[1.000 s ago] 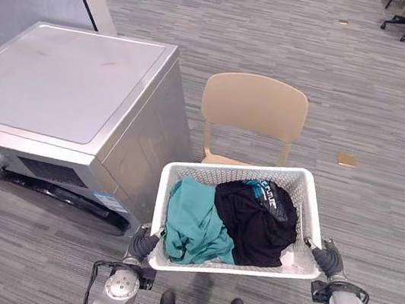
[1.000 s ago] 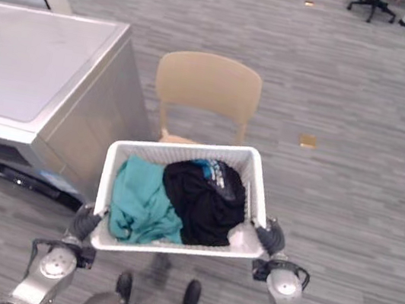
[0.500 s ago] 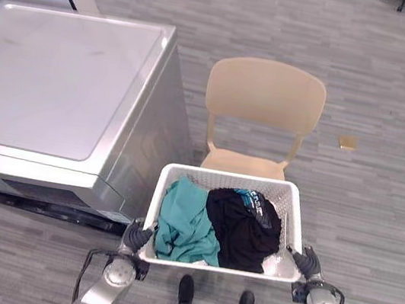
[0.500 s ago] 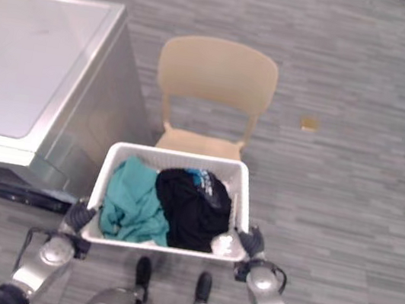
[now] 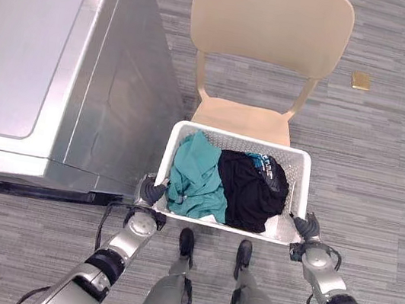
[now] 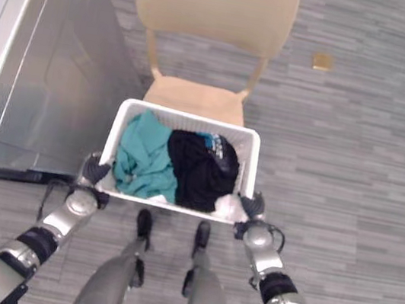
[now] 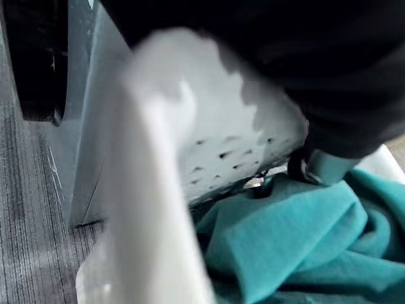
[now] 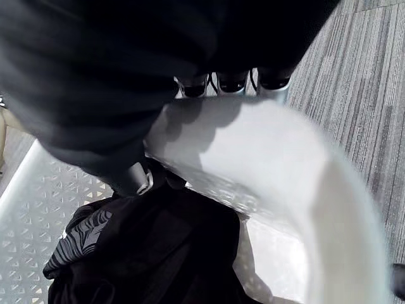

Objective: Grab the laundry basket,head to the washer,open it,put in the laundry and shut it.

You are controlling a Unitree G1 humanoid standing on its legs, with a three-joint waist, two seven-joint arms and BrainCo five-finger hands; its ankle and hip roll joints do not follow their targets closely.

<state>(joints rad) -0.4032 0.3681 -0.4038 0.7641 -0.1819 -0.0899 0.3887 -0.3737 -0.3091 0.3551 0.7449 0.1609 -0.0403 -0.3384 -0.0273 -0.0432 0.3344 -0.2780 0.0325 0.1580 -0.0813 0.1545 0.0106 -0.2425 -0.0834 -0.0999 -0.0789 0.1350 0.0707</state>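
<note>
Left eye view: laundry basket [image 5: 299,184] carried level, near the chair [image 5: 271,32], washer [image 5: 25,54] to the left.
Right eye view: left hand [image 6: 94,172] and right hand [image 6: 252,205] each clamp a side rim.
Left wrist view: thumb hooked over the rim beside teal cloth [image 7: 297,240].
Right wrist view: fingers [image 8: 231,81] curl under the rim.
Advice: keep both grips firm, basket level, lowering it onto the chair seat.

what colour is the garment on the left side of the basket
Teal, lying beside a black garment in the white laundry basket; the teal garment shows best in the left eye view.
</note>
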